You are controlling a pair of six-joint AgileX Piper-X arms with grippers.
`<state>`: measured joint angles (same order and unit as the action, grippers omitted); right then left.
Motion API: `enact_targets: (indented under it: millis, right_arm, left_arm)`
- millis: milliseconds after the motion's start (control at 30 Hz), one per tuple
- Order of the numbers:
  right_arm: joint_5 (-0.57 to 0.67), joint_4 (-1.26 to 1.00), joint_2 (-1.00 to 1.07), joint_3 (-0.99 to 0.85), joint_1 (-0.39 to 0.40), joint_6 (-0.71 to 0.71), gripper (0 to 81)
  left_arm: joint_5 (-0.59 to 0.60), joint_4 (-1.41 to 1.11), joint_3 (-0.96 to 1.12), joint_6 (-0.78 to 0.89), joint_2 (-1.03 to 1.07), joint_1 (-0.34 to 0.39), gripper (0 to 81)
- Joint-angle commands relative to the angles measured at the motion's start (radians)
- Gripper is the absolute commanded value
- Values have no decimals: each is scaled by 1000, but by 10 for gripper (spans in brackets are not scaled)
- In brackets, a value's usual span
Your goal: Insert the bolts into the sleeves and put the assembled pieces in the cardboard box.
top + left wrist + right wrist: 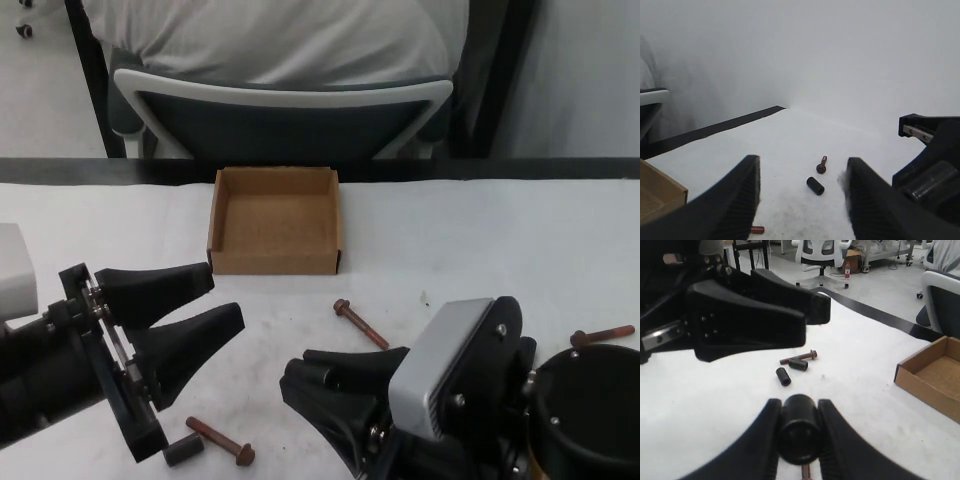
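Beyond the far edge of the table a grey chair stands, and on the table against that same edge, left of its middle, I have the cardboard box sitting open side up. Over the near left corner hangs my left gripper, its two fingers spread wide and pointing toward the table's middle. By the middle of the near edge my right gripper is pinching a black sleeve, one finger pressed on each side. A bit of reddish shank shows just beside that sleeve, and I cannot tell whether the two touch.

The first bolt lies flat around the table's middle, between the box and the right gripper, apart from both. The second bolt lies at the near edge below the left gripper, with a loose sleeve just beside its tip. The third bolt lies toward the right edge; from the left wrist I see a short sleeve near its head.

From the right wrist, beneath the left gripper, I see a shaded bolt with a touching sleeve against its shank and a stray sleeve just apart; I cannot tell whether this is the second bolt again
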<state>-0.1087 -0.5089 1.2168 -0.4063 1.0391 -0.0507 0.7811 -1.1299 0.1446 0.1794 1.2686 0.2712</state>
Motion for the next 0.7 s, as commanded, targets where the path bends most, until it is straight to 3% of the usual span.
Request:
enact_targets:
  millis: [0,267,667]
  right_arm:
    - [2,33,-13,-14,-4,5,2]
    - [-5,218,-13,-14,-4,-64,2]
    - [127,447,-13,-14,-4,-186,2]
  left_arm:
    - [11,-8,0,8,-12,-2,489]
    - [6,95,0,8,-12,-2,489]
    - [30,350,32,1,-12,-2,488]
